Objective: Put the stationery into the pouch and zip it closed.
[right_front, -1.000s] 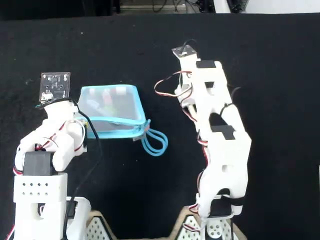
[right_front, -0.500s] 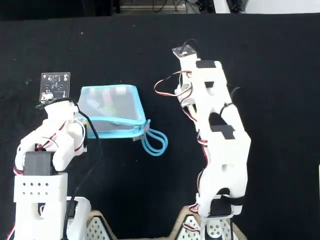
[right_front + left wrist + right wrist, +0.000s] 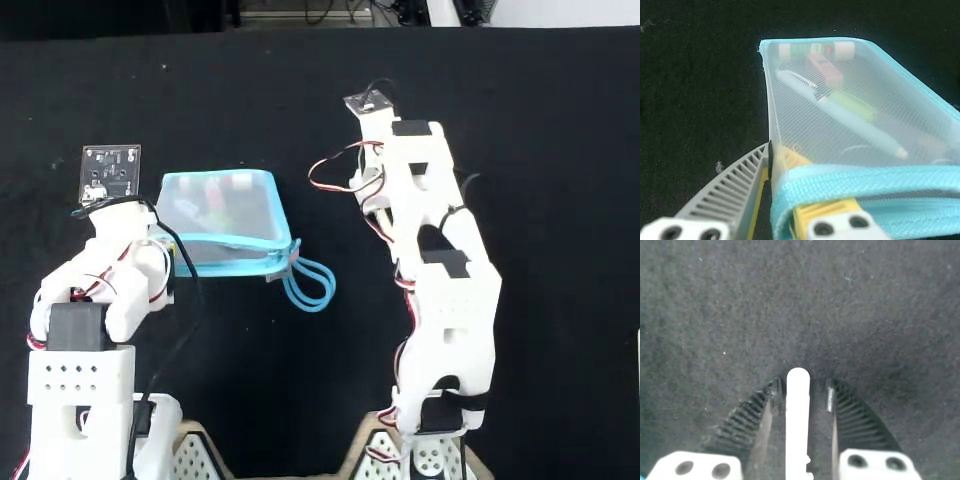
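Left claw [image 3: 776,157] clamps a corner of the blue mesh pouch [image 3: 222,225] on the black counter [image 3: 560,150].
Pens [image 3: 840,117] lie inside the pouch, their markings too blurred to read. The right claw [image 3: 802,390], well apart, is narrowly open, holding nothing.

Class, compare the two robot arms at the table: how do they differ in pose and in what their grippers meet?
The left arm is folded low by its base; the right arm stretches forward across the table. The left gripper is shut on the edge of the pouch; the right gripper is down at the table, open around a white stick, apart from the pouch. Both arms are white.
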You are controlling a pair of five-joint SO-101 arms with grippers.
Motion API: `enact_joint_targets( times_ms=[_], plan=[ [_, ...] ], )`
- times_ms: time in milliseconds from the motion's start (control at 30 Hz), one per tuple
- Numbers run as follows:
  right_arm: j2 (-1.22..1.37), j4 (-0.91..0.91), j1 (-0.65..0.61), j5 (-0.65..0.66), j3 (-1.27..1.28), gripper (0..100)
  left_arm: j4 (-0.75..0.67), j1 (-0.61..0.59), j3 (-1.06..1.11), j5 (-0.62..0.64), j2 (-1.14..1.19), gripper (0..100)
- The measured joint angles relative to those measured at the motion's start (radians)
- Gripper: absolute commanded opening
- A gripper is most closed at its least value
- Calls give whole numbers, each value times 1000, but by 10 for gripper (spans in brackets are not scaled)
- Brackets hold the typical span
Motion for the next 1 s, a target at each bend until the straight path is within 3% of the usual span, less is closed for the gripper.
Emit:
enact_joint_targets(
  times_ms=[167,533,733,1000],
  plan=[
    [0,-2,6,-34,0,11,0,0,0,0,0,30],
    [2,-2,28,-38,-2,11,0,0,0,0,0,30],
    [-17,15,28,-107,5,11,0,0,0,0,0,30],
    [-176,-98,25,-120,245,11,0,0,0,0,0,30]
  ],
)
